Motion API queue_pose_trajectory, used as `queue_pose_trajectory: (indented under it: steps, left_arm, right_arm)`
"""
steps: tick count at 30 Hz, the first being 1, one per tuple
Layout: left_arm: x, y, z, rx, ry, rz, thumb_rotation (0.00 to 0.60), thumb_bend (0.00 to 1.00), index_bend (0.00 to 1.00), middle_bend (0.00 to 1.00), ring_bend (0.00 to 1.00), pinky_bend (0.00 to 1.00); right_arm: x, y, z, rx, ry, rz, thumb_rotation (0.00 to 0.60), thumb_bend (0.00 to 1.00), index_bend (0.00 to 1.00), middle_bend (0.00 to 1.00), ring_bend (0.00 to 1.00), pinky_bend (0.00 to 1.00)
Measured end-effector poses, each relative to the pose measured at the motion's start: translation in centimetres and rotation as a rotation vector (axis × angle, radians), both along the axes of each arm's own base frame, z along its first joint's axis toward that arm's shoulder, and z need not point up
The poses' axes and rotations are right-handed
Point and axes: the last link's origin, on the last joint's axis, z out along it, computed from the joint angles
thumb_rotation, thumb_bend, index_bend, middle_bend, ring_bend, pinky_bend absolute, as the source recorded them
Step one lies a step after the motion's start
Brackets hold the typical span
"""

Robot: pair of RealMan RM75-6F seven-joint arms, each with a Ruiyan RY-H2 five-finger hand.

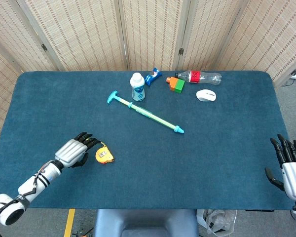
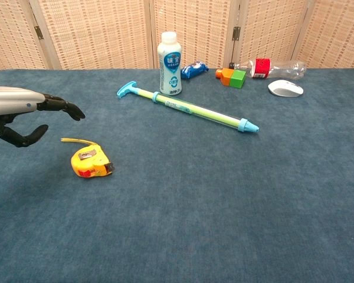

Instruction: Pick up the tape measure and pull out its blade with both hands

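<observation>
A yellow and orange tape measure (image 1: 104, 154) lies on the blue table (image 1: 212, 143), with a short length of yellow blade curling out to its left; the chest view shows the tape measure (image 2: 90, 162) too. My left hand (image 1: 77, 150) hovers just left of it with fingers spread, holding nothing. In the chest view the left hand (image 2: 29, 115) hangs above and to the left of the case, not touching it. At the table's right front edge my right hand (image 1: 290, 163) stays open and empty.
A long green and blue pump (image 1: 145, 112) lies diagonally across the middle of the table. At the back stand a white bottle (image 1: 137, 86), a blue packet (image 1: 152, 76), an orange and green block (image 1: 176, 84), a plastic bottle (image 1: 200, 77) and a white mouse (image 1: 206, 95).
</observation>
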Motion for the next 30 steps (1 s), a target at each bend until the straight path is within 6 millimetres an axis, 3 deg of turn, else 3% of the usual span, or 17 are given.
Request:
queue_pose_trajectory:
  steps: [16, 22, 30]
  left_arm:
    - [2.1, 1.2, -4.6, -0.077, 0.032, 0.000, 0.600, 0.81, 0.20, 0.26, 0.12, 0.00]
    - [1.7, 1.3, -4.8, -0.082, 0.058, 0.016, 0.600, 0.81, 0.21, 0.27, 0.13, 0.00]
    - [0.5, 0.7, -3.5, -0.047, 0.077, 0.043, 0.600, 0.81, 0.20, 0.28, 0.13, 0.00]
  right_arm:
    - [-0.6, -0.1, -0.3, 0.009, -0.007, -0.015, 0.600, 0.38, 0.01, 0.04, 0.08, 0.00]
    - [-0.7, -0.1, -0.4, 0.010, -0.009, -0.019, 0.600, 0.38, 0.01, 0.04, 0.08, 0.00]
    - [-0.7, -0.2, -0.5, 0.012, -0.012, -0.011, 0.600, 0.38, 0.01, 0.04, 0.08, 0.00]
